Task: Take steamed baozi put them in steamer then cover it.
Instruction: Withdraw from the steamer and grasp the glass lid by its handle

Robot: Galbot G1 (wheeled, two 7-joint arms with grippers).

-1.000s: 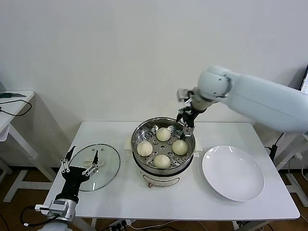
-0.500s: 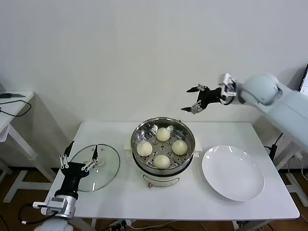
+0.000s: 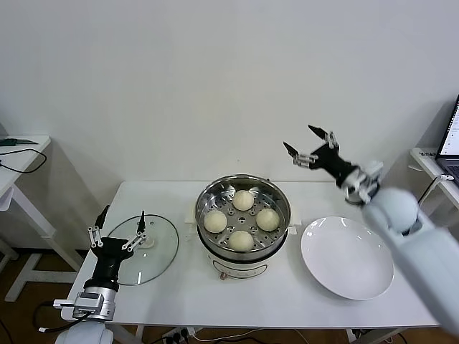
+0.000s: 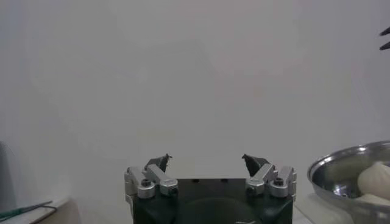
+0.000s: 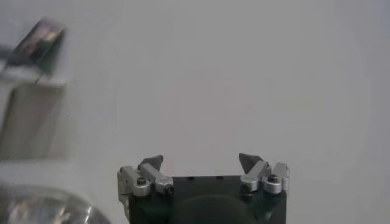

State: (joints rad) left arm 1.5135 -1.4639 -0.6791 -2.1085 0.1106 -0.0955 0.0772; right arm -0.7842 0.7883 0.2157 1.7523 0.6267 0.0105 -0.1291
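- The four small round off-white steamed baozi [image 3: 243, 219] all sit on the perforated tray inside the round shiny stainless-steel steamer [image 3: 244, 188], which stands mid-desk on its cream base.
- The round clear glass cover [image 3: 145, 249] with its metal rim lies flat on the white desk [image 3: 287, 297], well apart from the steamer on the robot's left; the covering step is not yet done.
- The left pincer [image 3: 117, 234] hovers above the cover, fingers spread wide and holding nothing.
- The right pincer [image 3: 310, 147] is raised high near the wall, above and to the right of the steamer, also spread wide and empty.
- A flat white round plate [image 3: 348, 258] lies bare on the desk just right of the steamer.
- Judging by its look, the glass cover is stiff, fairly heavy, slippery and breakable; its white handle [image 3: 143, 240] at the centre seems the safest place to grip, since the smooth dome and thin rim offer poor purchase.
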